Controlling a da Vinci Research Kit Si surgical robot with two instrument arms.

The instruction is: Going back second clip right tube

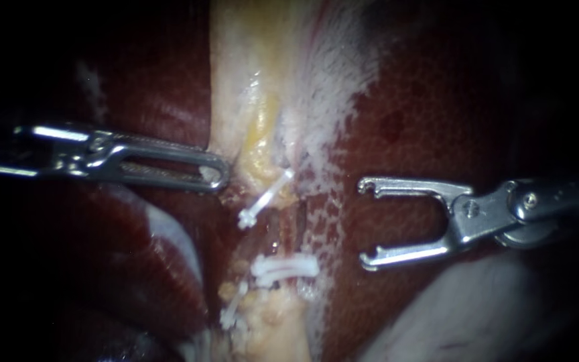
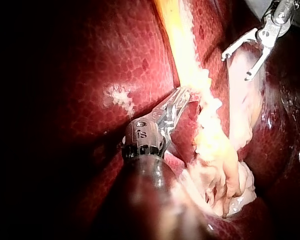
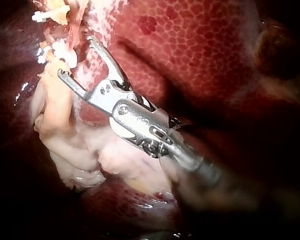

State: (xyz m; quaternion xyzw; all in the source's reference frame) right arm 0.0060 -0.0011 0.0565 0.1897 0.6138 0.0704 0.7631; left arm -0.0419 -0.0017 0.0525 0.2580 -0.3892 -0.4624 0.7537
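Observation:
My right instrument comes in from the right with its two hooked jaws spread wide and nothing between them. It hovers over the liver, to the right of the tubes. A white clip sits slanted on a yellowish stump beside a reddish tube, and more white clips lie across the reddish tube lower down. My left instrument reaches in from the left, its long slotted jaws shut on the edge of the pale yellow tissue. The left wrist view shows that grip. The right wrist view shows the open jaws just short of the clips.
Dark red liver surrounds the strip on both sides. Pale, frayed tissue continues below the lower clips. A whitish fold lies under my right instrument. My right instrument's open jaws show beyond the pale strip in the left wrist view.

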